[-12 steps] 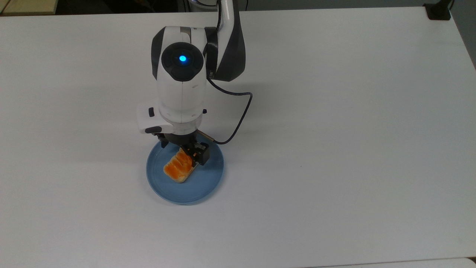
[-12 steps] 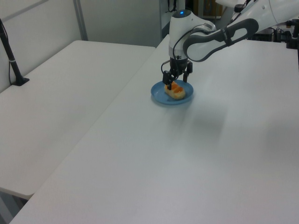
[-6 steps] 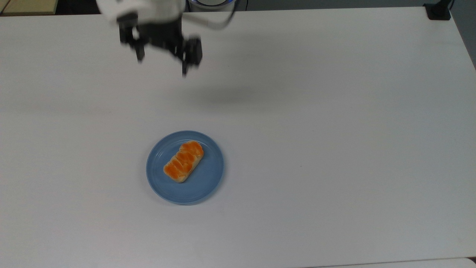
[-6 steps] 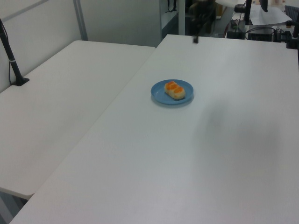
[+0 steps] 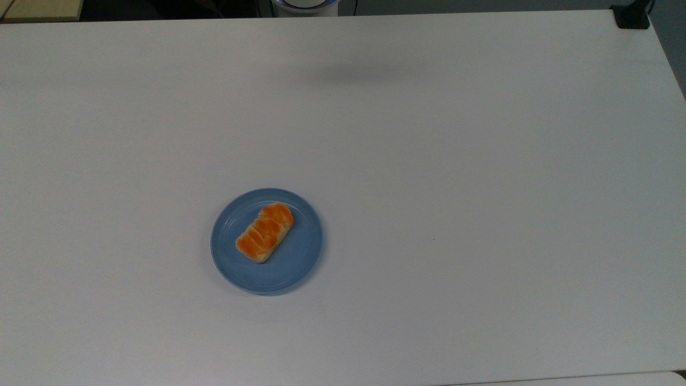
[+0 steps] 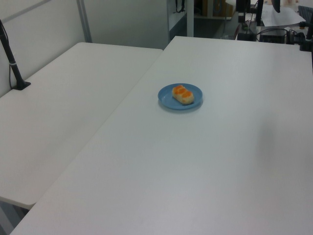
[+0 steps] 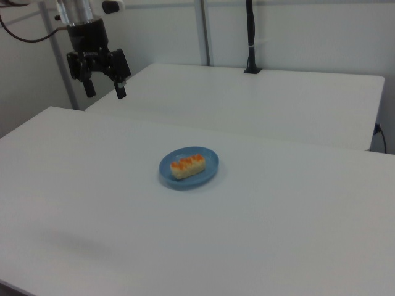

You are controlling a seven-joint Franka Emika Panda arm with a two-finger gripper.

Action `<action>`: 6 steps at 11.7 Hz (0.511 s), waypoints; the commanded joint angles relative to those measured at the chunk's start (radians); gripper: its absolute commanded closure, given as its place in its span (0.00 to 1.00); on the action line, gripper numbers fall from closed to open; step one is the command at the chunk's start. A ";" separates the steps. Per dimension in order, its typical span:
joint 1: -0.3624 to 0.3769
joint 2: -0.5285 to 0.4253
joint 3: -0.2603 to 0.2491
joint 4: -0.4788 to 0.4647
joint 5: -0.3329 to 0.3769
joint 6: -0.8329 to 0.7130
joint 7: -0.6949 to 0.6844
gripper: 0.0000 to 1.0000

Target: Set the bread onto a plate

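Note:
The bread (image 5: 265,232) lies flat on the light-blue plate (image 5: 300,262), slanted across its middle, orange-brown top up. In the left view the bread (image 6: 183,94) rests on the plate (image 6: 167,100) at mid table; in the right view the bread (image 7: 187,166) sits on the plate (image 7: 210,163) too. My gripper (image 7: 105,90) hangs high above the table's far edge at the right view's upper left, well away from the plate, its two black fingers spread open with nothing between them.
The white table (image 5: 482,187) stretches wide around the plate. A second white table (image 6: 63,107) adjoins it on the left view's left, with a black post (image 6: 12,63) clamped on it. Monitors and cables (image 6: 274,19) stand beyond the far edge.
The gripper let go of the bread on the plate, rose and drew back toward the top view's upper edge, then left that view. Bread and plate stayed put.

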 commanded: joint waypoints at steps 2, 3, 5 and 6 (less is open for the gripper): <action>0.026 -0.082 -0.045 -0.163 0.012 0.115 -0.036 0.00; 0.026 -0.079 -0.059 -0.162 0.032 0.124 -0.053 0.00; 0.024 -0.077 -0.088 -0.154 0.081 0.155 -0.069 0.00; 0.024 -0.080 -0.100 -0.152 0.112 0.155 -0.087 0.00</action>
